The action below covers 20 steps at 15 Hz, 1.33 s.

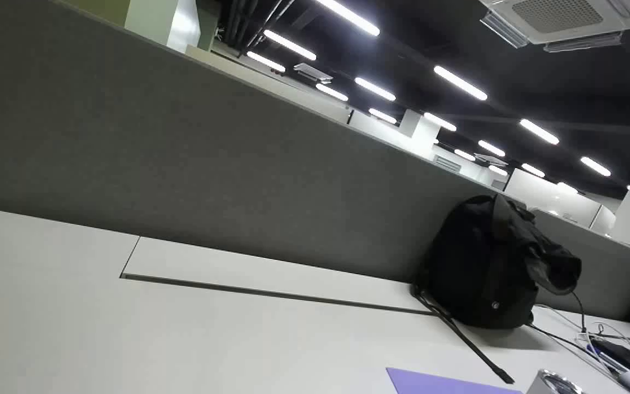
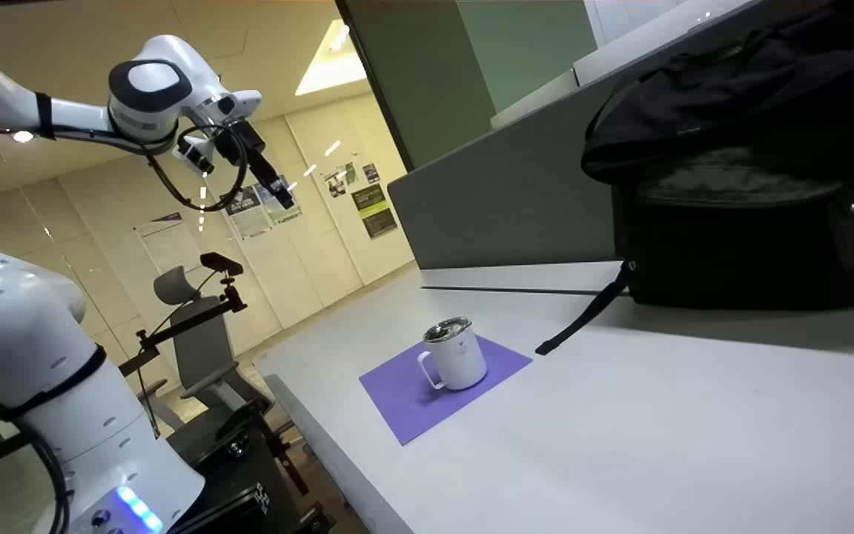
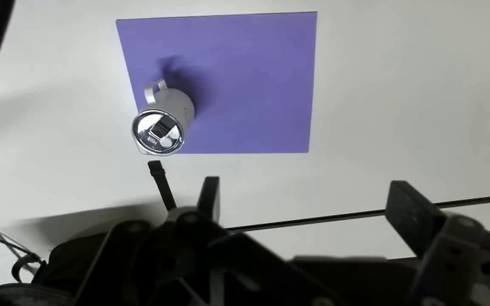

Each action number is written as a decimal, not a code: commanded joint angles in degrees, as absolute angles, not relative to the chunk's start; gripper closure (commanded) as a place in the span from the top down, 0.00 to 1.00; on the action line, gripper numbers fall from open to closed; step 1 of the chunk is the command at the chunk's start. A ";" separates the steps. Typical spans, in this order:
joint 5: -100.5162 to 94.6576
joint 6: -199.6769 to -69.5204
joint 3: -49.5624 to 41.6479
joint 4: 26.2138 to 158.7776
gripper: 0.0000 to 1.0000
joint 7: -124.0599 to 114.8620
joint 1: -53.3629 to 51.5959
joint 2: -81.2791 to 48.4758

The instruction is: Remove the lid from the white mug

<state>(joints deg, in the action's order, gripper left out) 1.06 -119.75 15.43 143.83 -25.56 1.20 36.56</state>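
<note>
The white mug (image 2: pixel 462 365) stands upright on a purple sheet (image 2: pixel 397 397) on the white table. A clear, shiny lid (image 2: pixel 448 329) sits on its top. In the wrist view the mug (image 3: pixel 180 104) is at the upper left, with its handle away from the jaws and the lid (image 3: pixel 158 131) facing the camera. In an exterior view only the top of the mug (image 1: pixel 537 386) shows at the bottom edge. My gripper (image 3: pixel 306 191) is open, with nothing between its fingers. In an exterior view the gripper (image 2: pixel 282 196) is high above the table, well apart from the mug.
A black backpack (image 2: pixel 753 245) stands on the table by the grey partition (image 2: pixel 516 208). Its strap (image 2: pixel 583 319) reaches toward the purple sheet, and its end (image 3: pixel 163 182) lies close to the mug. Cables (image 1: pixel 566 345) lie beyond the backpack. A narrow slot (image 3: pixel 313 219) runs along the table.
</note>
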 commanded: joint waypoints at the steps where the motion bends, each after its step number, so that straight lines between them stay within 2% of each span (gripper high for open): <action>1: 0.51 -119.66 14.71 143.67 1.00 -25.99 0.38 36.40; 9: 0.51 -119.74 14.72 143.65 1.00 -25.97 0.39 36.55; 15: -5.70 -128.40 12.25 148.20 1.00 -17.03 1.44 31.29; 16: -7.59 -131.57 11.79 149.64 0.75 -16.71 2.39 29.60; 17: -9.01 -134.37 11.07 150.74 0.74 -16.22 2.97 27.88; 20: -15.89 -144.38 9.72 153.91 0.53 -14.87 6.05 22.60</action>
<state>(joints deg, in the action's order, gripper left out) -10.54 -137.40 11.08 151.93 -16.31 3.82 26.90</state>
